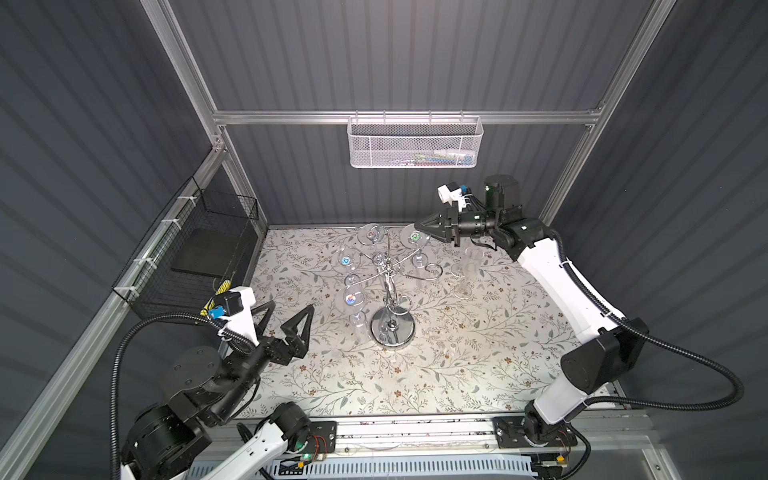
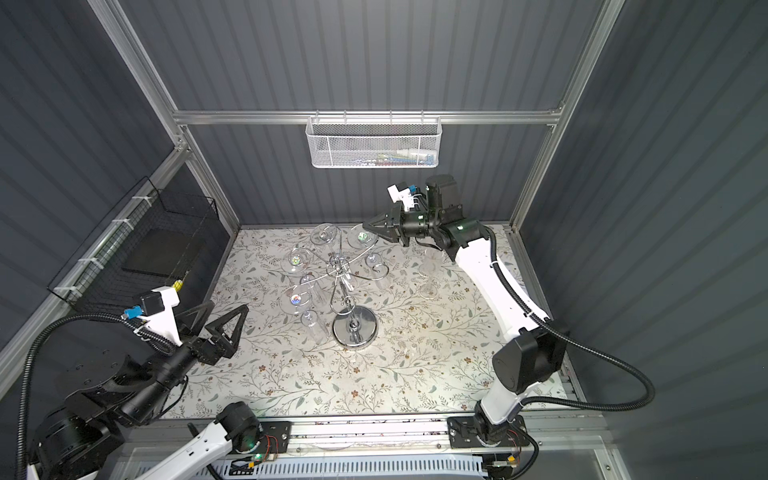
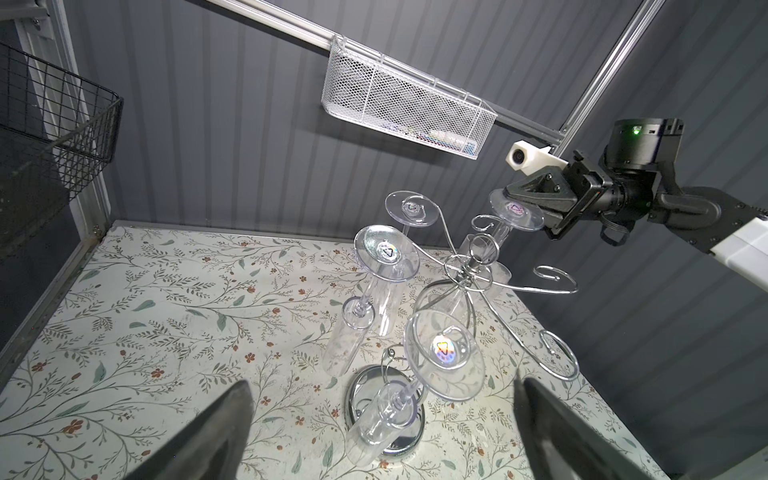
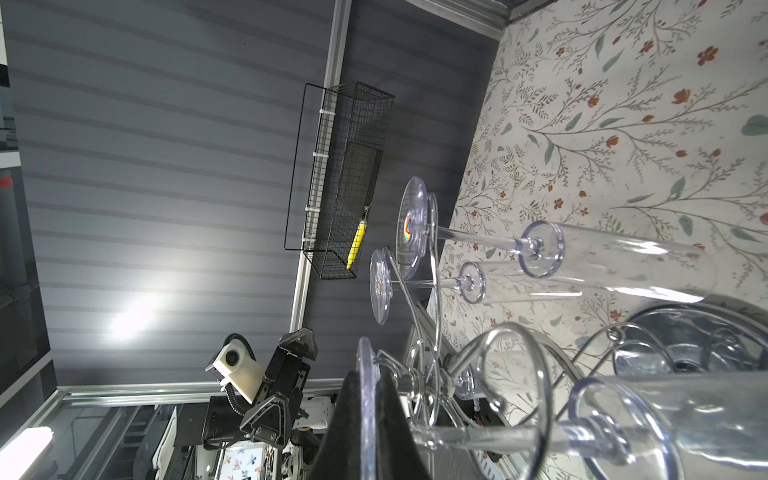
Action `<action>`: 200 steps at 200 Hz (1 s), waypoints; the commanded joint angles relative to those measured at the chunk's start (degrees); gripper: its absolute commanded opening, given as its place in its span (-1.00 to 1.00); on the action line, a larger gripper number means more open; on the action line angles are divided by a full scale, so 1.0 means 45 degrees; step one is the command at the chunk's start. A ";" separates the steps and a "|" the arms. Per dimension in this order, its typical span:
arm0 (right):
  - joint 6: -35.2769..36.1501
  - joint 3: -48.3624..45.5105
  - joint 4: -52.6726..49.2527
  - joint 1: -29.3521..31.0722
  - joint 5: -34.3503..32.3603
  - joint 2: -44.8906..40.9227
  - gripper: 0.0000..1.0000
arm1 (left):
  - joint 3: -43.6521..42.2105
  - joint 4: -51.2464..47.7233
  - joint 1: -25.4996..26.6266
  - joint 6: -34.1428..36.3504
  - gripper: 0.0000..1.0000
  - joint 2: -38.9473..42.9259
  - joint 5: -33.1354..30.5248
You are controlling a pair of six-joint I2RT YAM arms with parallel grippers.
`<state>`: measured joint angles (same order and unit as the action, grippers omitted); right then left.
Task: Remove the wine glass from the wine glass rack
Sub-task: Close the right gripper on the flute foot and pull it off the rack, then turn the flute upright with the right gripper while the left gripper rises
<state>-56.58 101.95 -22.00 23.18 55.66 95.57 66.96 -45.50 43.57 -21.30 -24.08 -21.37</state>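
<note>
My left gripper hangs wide open and empty, left of the wine glass rack. The wine glass I want hangs bowl-down from a back arm; I judge it light, slick and brittle, best taken by the foot. My right gripper is pinched shut on that foot's rim, the stem not yet off its hook.

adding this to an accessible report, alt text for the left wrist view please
The right gripper pinches the foot of an upside-down wine glass hanging on a chrome wine glass rack, where three more glasses hang. The left gripper frames the foreground, open, over a floral table.
</note>
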 commanded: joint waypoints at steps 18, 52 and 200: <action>-0.0007 0.0890 -0.0320 0.0450 -0.0105 0.0563 -1.00 | 0.0014 -0.0334 0.0024 -0.0061 0.99 0.0238 -0.0281; 0.0010 0.2052 -0.0649 0.0694 -0.0240 0.1310 -1.00 | 0.0079 -0.0455 0.0024 0.0031 0.99 0.0360 -0.0398; 0.1345 0.6890 -0.1255 0.0009 -0.1907 0.3451 -1.00 | 0.0459 -0.0697 0.0024 -0.0386 0.99 0.0600 -0.0572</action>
<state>-53.58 131.07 -30.39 24.47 50.13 113.67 67.31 -48.66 43.57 -21.30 -21.41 -23.44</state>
